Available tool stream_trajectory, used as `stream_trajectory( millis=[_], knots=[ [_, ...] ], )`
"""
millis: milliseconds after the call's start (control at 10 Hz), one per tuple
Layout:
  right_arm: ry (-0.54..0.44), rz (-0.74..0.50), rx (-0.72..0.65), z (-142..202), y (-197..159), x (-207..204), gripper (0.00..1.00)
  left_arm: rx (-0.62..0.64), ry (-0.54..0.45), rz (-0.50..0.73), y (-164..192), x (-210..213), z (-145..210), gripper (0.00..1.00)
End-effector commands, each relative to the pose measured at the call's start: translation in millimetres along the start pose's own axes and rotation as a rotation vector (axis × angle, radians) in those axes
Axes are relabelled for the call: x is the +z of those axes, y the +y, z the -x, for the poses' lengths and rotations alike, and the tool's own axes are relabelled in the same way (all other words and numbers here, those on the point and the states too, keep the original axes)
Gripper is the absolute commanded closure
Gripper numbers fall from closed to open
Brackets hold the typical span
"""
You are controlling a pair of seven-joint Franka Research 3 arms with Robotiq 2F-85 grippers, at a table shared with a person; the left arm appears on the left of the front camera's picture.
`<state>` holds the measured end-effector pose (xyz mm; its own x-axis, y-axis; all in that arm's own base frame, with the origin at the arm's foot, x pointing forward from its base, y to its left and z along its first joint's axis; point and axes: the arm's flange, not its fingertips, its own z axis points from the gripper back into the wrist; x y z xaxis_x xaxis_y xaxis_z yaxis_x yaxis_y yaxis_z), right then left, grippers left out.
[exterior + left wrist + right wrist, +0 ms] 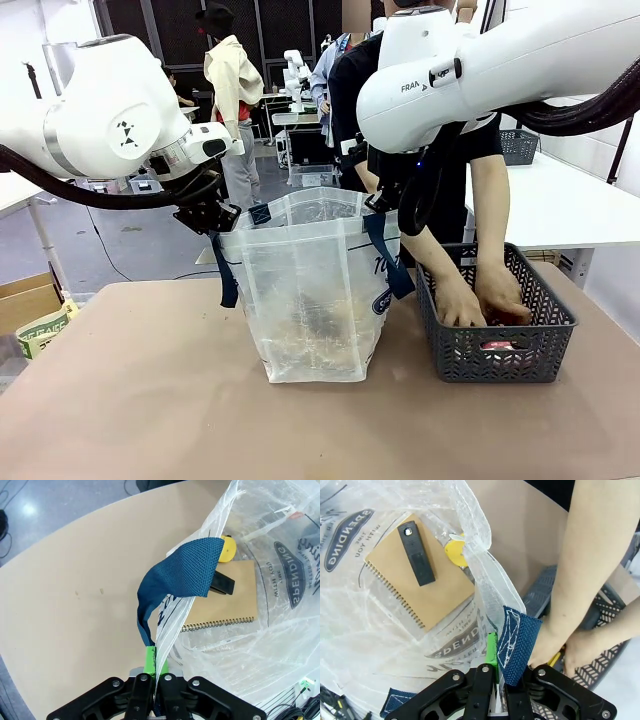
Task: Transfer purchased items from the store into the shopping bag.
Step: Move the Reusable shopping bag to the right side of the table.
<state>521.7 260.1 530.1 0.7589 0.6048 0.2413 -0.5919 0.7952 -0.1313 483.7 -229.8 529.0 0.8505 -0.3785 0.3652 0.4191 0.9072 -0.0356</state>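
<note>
Left wrist view; what have the fingers got?
— The left gripper (156, 662) is clenched on the rim of the bag (280, 630), just where the blue strap (185, 572) is sewn on; plastic and strap rise straight up from between the pads.

And the other side?
— Much the same in the right wrist view; the right gripper (499, 661) is pinched on the opposite rim, with a strap end lying just over its fingertips; between them the two hold the mouth of the bag open.

What is in already?
— Beyond the fingers, down on the floor of the bag, a brown spiral notebook (435, 595) lies flat with a flat black thing (416, 552) on top; a yellow round item (455, 552) sits just beside its edge.

What is left, then?
— Off to the side of the right fingers, the person's hands (462, 302) are both down in the grey basket (500, 365); something red (497, 345) shows through the slots, and perhaps a bit of yellow by the hands, though it is too hidden to name; so I judge the job part done, with at least one thing yet to come across.
</note>
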Motion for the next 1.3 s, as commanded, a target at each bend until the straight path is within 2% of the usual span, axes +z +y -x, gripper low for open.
stream_trajectory(
  millis=[0, 1200],
  knots=[
    [0.010, 0.002, 0.000, 1.4, -0.7, 1.2, 1.00, 0.002, -0.003, -0.011, 0.9, 1.0, -0.5, 1.00],
    [0.010, 0.002, 0.000, 1.4, -0.7, 1.2, 1.00, 0.002, -0.003, -0.011, 0.9, 1.0, -0.5, 1.00]
  ],
)
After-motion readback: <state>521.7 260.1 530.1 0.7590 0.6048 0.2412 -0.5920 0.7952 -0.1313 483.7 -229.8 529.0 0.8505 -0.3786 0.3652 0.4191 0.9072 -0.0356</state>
